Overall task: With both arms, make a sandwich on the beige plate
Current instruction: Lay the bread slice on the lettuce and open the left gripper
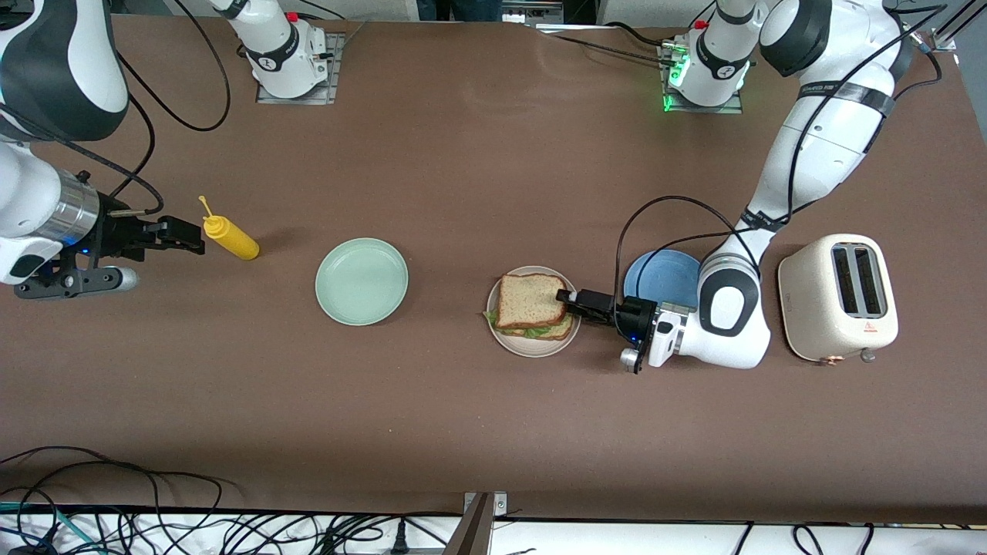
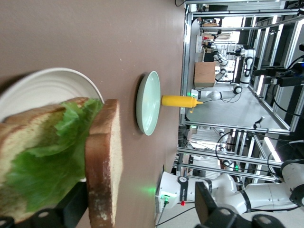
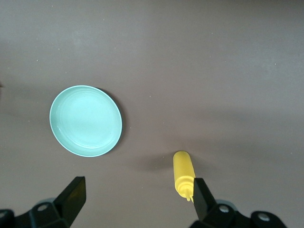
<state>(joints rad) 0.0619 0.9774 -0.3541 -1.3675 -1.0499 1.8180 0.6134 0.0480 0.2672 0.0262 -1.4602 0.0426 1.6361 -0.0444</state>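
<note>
Brown table covering [image 1: 478, 169] fills the scene, with cables along the edge nearest the front camera. On it the beige plate [image 1: 505, 333] carries the sandwich [image 1: 530, 302]: two bread slices lying flat with the lettuce leaf [image 2: 45, 161] between them, the top slice a little shifted from the lower one. The left gripper [image 1: 572, 302] is at the sandwich edge toward the left arm's end of the table, and its jaws stand apart, one finger above the top slice and one below, so I judge it is released and not pressing. The right gripper [image 1: 185, 237] waits over the table beside the yellow mustard bottle [image 1: 230, 237], jaws spread and holding nothing. I think the sandwich is light and soft; the bread will crush under a hard squeeze and the lettuce may slide out, so it is best taken gently at the crust edges. Being almost square, it has no clear long axis. A mint green plate [image 1: 362, 280], a blue plate [image 1: 661, 276] and a toaster [image 1: 837, 299] also stand on the table.
</note>
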